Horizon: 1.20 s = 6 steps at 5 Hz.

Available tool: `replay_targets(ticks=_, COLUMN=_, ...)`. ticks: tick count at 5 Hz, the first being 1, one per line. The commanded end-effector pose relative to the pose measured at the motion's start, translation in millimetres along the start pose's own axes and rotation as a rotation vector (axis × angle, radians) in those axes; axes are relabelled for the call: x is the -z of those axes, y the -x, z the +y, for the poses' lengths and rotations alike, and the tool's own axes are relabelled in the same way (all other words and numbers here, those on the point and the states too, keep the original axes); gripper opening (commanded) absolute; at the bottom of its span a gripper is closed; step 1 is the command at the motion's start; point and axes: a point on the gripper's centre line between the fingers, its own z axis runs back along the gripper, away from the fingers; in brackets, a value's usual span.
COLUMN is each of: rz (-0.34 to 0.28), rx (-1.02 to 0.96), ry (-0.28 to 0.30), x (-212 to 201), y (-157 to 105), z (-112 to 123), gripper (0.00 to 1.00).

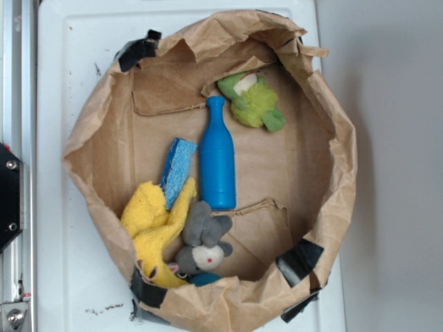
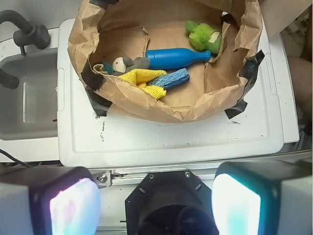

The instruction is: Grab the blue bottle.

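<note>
I see the blue bottle [image 1: 217, 163] lying on its side in the middle of the brown paper bag [image 1: 337, 173], which is rolled down into a shallow basin on the white counter [image 2: 166, 142]; its neck points toward the green plush [image 1: 252, 102]; the light-blue sponge [image 1: 178, 162] leans just beside its body; the yellow cloth [image 1: 154, 228] and the grey plush mouse [image 1: 203, 245] sit near its base; in my wrist view the end effector [image 2: 156, 198] hangs well back from the bag, over the counter's near edge, its two fingers spread wide and holding nothing; a grey sink [image 2: 27, 103] lies beside the counter
</note>
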Motion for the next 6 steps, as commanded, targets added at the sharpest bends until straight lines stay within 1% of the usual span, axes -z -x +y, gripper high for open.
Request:
replay_targets(ticks=1, rz=0.000, rx=0.000, ry=0.000, x=0.0, y=0.0, z=0.0, gripper=1.00)
replay_targets(ticks=2, rz=-0.020, rx=-0.049, ry=0.021, x=5.0, y=-34.3, z=-10.7, gripper=1.00)
replay_targets(ticks=3, rz=-0.019, rx=-0.130, ry=0.015, x=11.6, y=-69.0, z=-13.8, gripper=1.00)
replay_targets(ticks=5, rz=-0.055, rx=-0.246, ry=-0.003, x=24.4, y=-112.5, z=-17.2, gripper=1.00)
replay_targets(ticks=6, rz=-0.112, rx=-0.447, ry=-0.011, x=32.0, y=-133.0, z=-10.1, gripper=1.00)
